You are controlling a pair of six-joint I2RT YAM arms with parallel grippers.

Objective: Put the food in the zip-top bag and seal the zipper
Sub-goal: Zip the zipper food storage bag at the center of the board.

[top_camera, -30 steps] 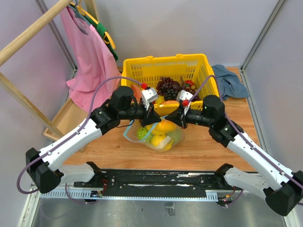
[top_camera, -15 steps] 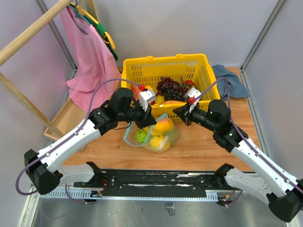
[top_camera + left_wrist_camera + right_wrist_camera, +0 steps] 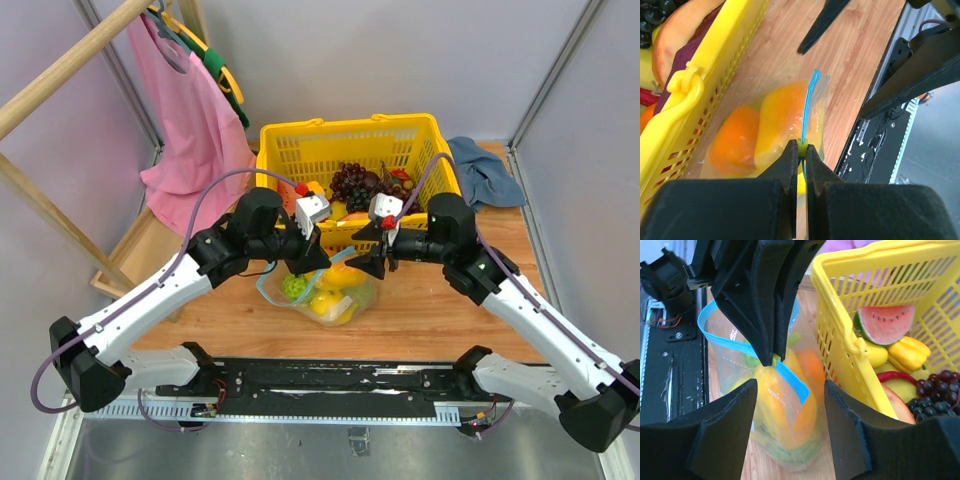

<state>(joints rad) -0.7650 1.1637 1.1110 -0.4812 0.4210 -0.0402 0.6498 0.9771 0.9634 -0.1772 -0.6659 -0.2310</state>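
The zip-top bag (image 3: 330, 296) is set on the table (image 3: 450, 312) just beside the yellow basket (image 3: 300, 140), mouth part open, w/ the zipper (image 3: 790, 377) looped. Held inside: an orange fruit (image 3: 735, 141), a yellow fruit (image 3: 782, 120) and a bumpy green one (image 3: 293, 287). The zipper is pinched by the left gripper (image 3: 801, 148), fingers nearly closed. The right gripper (image 3: 790, 392) is spread wide near the bag, nothing gripped. Basket is filled w/ grapes (image 3: 350, 180), watermelon slice (image 3: 885, 322), yellow pepper (image 3: 907, 352), etc.
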